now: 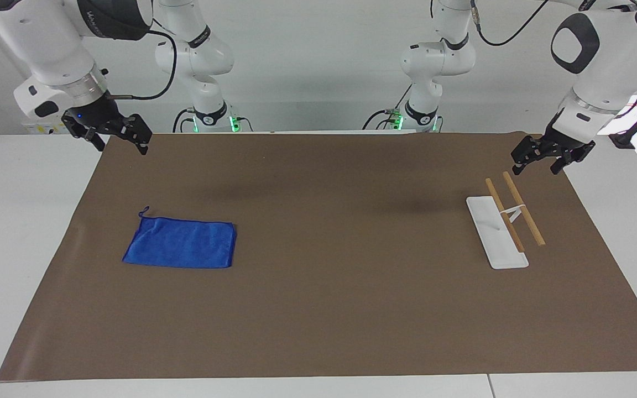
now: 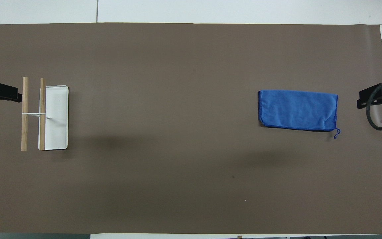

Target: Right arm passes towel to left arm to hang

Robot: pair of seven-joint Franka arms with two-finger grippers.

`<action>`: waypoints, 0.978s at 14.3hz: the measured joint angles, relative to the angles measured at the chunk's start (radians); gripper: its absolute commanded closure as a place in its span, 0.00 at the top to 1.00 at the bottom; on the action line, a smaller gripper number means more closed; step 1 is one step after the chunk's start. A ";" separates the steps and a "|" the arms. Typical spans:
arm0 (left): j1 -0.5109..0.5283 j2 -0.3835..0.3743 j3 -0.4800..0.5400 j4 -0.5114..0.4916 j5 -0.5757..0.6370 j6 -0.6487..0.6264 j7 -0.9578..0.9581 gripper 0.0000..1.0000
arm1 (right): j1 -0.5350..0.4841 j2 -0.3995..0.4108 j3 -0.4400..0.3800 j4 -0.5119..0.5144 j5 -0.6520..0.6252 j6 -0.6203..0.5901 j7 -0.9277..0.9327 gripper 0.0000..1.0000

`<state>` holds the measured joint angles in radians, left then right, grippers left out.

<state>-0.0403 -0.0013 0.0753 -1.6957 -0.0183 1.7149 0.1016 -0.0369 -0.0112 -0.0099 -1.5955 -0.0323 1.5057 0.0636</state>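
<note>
The blue towel (image 1: 181, 244) lies flat on the brown mat toward the right arm's end of the table, its loop (image 1: 144, 211) at the corner nearest the robots. It also shows in the overhead view (image 2: 297, 110). My right gripper (image 1: 121, 146) is open and empty, raised over the mat's edge at its own end, apart from the towel. My left gripper (image 1: 536, 168) is open and empty, over the mat's edge beside the rack (image 1: 498, 235). The gripper tips show at the overhead view's edges: right gripper (image 2: 365, 99), left gripper (image 2: 10, 94).
The rack has a white base (image 2: 56, 116) carrying two raised wooden rods (image 2: 25, 113) on a thin white stand, toward the left arm's end. The brown mat (image 1: 329, 287) covers most of the white table. Two more arm bases stand at the robots' edge.
</note>
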 measured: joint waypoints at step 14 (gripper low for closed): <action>0.000 0.000 0.000 0.000 0.000 0.000 0.000 1.00 | 0.000 0.099 0.000 -0.442 0.007 0.709 -0.070 1.00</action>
<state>-0.0403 -0.0013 0.0753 -1.6957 -0.0183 1.7149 0.1016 -0.0372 0.0881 -0.0101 -2.0371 -0.0256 2.2150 -0.0064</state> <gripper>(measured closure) 0.000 0.000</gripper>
